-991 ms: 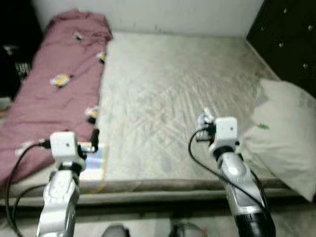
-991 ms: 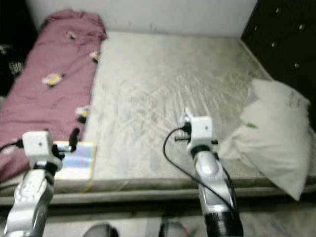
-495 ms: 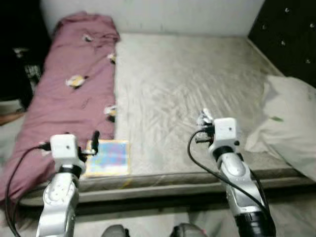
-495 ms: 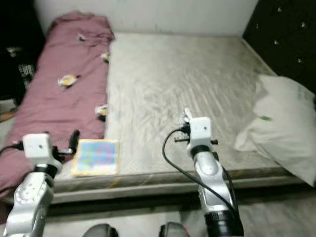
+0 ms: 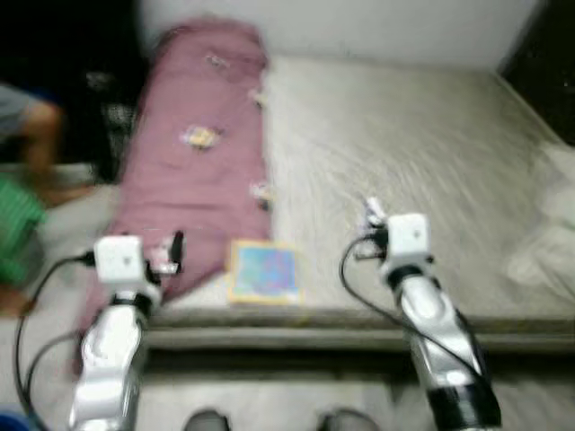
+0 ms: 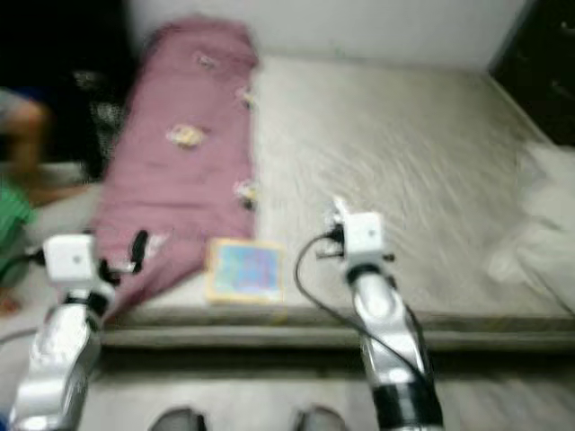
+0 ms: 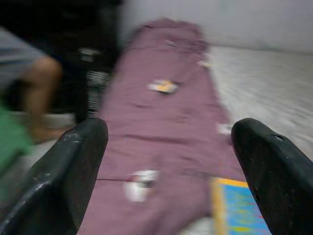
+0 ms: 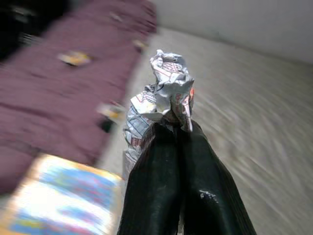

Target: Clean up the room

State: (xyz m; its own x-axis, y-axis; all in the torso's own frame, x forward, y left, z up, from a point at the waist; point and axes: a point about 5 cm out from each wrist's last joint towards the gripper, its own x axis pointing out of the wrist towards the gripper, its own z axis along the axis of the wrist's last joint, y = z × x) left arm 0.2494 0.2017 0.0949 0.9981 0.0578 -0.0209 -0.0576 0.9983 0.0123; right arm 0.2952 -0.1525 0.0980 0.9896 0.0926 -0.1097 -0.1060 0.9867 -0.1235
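Note:
My right gripper (image 8: 177, 128) is shut on a crumpled printed paper wrapper (image 8: 165, 100), held above the bed's near edge; the wrapper (image 5: 373, 214) pokes up past the wrist. My left gripper (image 7: 166, 147) is open with nothing between its fingers, raised over the near end of the maroon blanket (image 5: 199, 171). A colourful flat book (image 5: 263, 272) lies at the front edge of the grey mattress (image 5: 413, 153), between the two arms. The views are blurred.
The maroon blanket with small patches runs along the mattress's left side. A pale pillow (image 6: 539, 229) lies at the right edge. A person's leg (image 5: 36, 135) and something green (image 5: 16, 233) are at the far left, on the floor beside the bed.
The camera has swung left: bed, book and pillow have shifted right in the picture, and a person has come into view on the left. Both arms keep their pose.

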